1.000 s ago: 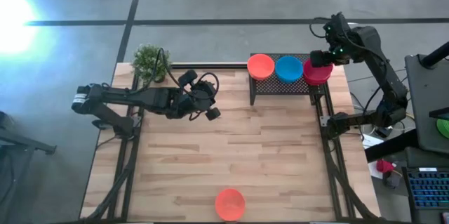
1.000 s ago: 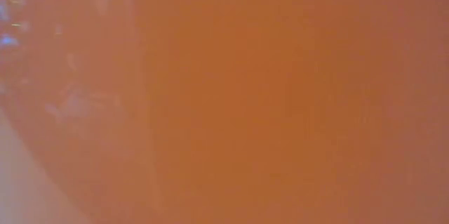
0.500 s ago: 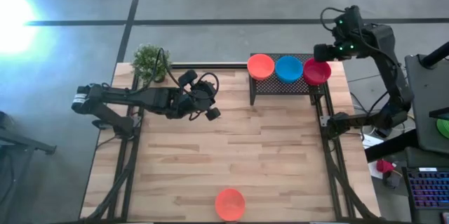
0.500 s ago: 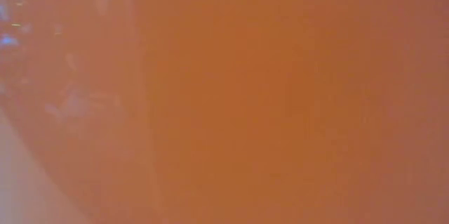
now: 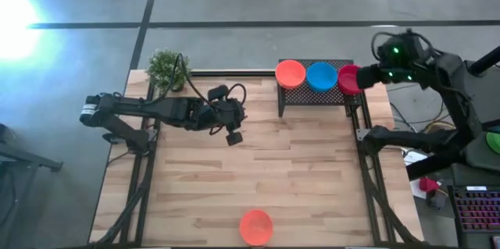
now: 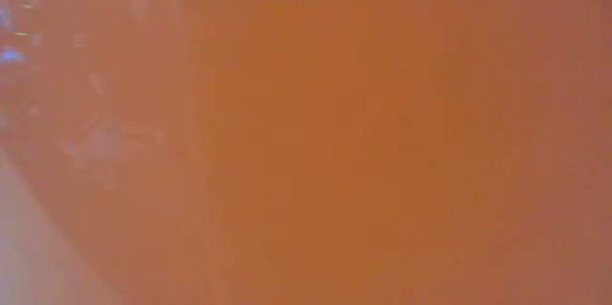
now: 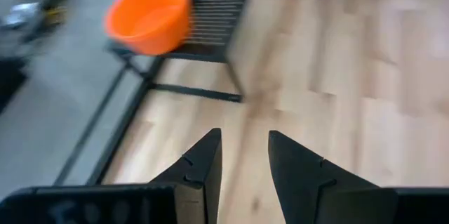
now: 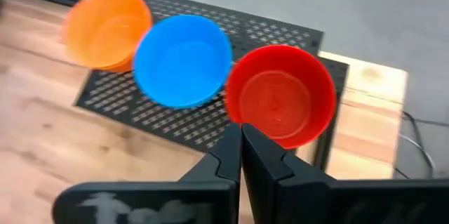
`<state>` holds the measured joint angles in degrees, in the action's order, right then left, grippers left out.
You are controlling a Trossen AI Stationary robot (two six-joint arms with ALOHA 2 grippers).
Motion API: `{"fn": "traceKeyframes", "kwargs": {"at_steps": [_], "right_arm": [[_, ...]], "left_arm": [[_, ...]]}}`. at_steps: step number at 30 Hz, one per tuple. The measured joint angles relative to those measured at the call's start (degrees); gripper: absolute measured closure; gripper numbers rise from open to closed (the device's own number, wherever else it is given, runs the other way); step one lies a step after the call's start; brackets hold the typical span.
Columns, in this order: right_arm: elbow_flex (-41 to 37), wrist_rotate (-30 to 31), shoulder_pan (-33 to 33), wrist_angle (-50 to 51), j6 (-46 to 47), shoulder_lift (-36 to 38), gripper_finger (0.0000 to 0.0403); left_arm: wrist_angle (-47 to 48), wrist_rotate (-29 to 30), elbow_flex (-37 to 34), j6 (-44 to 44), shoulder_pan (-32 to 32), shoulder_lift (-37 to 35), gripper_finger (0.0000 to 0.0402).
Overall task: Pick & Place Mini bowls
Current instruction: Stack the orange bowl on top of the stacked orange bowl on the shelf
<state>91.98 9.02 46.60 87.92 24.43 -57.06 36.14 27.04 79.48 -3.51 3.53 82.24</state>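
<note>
Bowls sit in a row on the black mesh rack (image 5: 316,93) at the table's far edge: an orange bowl (image 5: 290,72), a blue bowl (image 5: 321,76) and a red bowl (image 5: 349,80), while another orange bowl (image 5: 255,226) rests alone at the near edge of the wooden table (image 5: 297,171), filling the low view. The right gripper (image 8: 242,147) hangs just beside the red bowl, off the rack's right end, its fingers pressed together and empty. The left gripper (image 7: 244,155) hovers over bare wood near the potted plant (image 5: 167,68), fingers slightly spread, holding nothing.

Left end effector (image 7: 243,155) slightly parted, raised; right end effector (image 8: 241,147) closed, raised.
</note>
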Motion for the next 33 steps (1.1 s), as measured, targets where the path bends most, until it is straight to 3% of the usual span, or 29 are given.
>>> {"fn": "traceKeyframes", "kwargs": {"at_steps": [6, 8, 16, 19, 33], "right_arm": [[-0.32, -0.03, -5.36, -0.27, -1.10, 4.07, 0.0394], [-0.34, -1.16, -6.41, -0.26, -4.03, 5.19, 0.0394], [-0.37, -19.30, -7.75, -0.23, -9.47, 9.88, 0.0394], [-0.37, -19.80, -7.75, -0.22, -9.22, 11.48, 0.0394], [-0.39, -17.60, -7.73, -0.26, -13.10, 14.43, 0.0394]], "left_arm": [[2.85, -16.91, 0.00, 4.93, 0.04, -0.02, 0.0289], [5.68, -19.64, 0.00, 5.81, 0.26, -0.02, 0.0289], [10.61, -23.38, 0.00, -0.38, 1.90, -0.07, 0.0289], [10.64, -26.57, 0.00, -1.09, 3.37, -0.07, 0.0289], [11.06, -28.43, -0.11, -0.68, 9.20, 2.75, 0.0289]]}}
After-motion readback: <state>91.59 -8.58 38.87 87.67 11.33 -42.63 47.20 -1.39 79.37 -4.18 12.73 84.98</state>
